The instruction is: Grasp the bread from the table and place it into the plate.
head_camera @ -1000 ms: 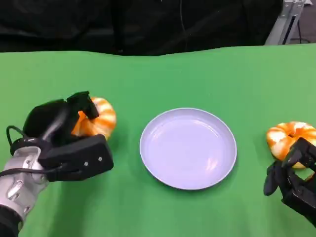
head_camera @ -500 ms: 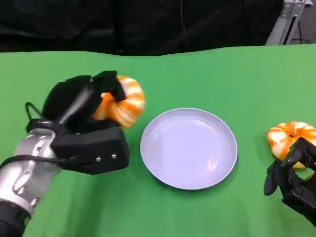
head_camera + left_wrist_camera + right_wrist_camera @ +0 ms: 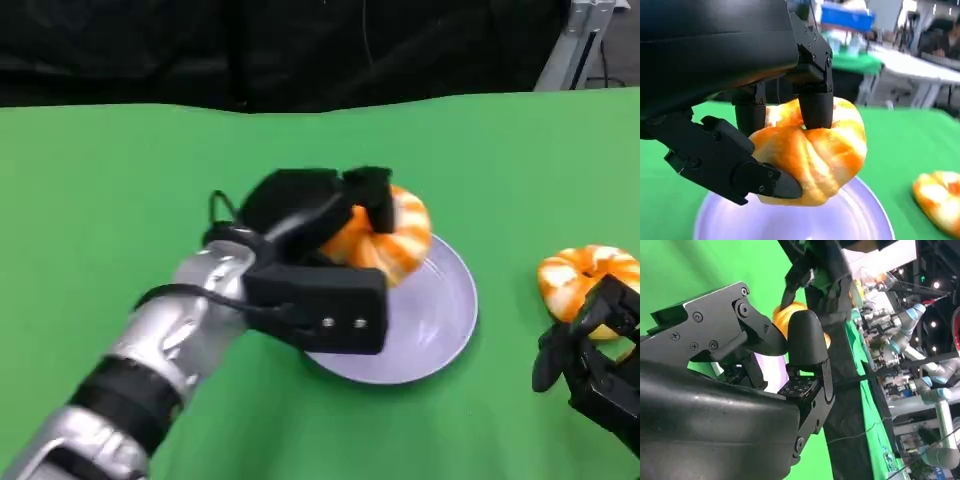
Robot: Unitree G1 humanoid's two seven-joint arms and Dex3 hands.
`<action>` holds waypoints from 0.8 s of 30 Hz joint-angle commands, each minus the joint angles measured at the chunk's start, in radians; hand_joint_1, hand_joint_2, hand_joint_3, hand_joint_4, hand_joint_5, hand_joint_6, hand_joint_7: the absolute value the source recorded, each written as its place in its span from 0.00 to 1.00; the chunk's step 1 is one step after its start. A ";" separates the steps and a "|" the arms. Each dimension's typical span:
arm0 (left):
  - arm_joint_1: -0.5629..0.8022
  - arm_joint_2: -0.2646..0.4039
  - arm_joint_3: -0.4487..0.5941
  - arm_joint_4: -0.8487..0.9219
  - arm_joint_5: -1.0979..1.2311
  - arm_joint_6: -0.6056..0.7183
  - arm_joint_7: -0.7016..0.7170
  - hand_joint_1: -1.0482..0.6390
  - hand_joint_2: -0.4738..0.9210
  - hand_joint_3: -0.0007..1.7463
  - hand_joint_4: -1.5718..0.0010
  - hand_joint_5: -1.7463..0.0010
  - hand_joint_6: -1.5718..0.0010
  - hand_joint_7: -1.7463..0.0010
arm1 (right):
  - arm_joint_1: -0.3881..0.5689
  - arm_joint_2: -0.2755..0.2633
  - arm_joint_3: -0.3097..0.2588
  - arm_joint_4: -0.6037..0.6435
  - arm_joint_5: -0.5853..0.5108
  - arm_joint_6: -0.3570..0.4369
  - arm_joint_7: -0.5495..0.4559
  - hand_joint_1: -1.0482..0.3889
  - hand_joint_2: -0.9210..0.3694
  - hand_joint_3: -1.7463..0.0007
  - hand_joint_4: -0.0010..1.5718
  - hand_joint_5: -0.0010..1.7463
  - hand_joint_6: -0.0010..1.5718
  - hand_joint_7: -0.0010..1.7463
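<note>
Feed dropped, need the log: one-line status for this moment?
left hand: holds bread over plate | right hand: idle beside second bread

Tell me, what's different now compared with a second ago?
The left hand, gripping one bread roll the whole time, has carried it rightward from the table's left side to just above the plate; it has not let go. The plate, the second roll at the right and the right hand beside it stayed put.
</note>
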 commanded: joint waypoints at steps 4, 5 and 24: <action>-0.112 -0.068 -0.044 0.168 0.035 -0.001 0.026 0.58 0.99 0.09 0.55 0.01 0.56 0.22 | 0.005 0.002 -0.007 -0.016 0.009 -0.005 -0.014 0.69 0.23 0.36 0.51 1.00 0.44 0.92; -0.119 -0.076 -0.045 0.191 0.034 -0.009 0.035 0.58 1.00 0.09 0.54 0.00 0.59 0.15 | 0.005 0.006 -0.007 -0.015 0.008 -0.009 -0.017 0.69 0.22 0.36 0.51 1.00 0.44 0.92; -0.176 -0.102 -0.075 0.436 0.039 -0.093 0.116 0.58 1.00 0.15 0.56 0.00 0.66 0.00 | 0.012 0.016 -0.004 -0.029 0.009 -0.013 -0.032 0.69 0.21 0.35 0.50 1.00 0.42 0.95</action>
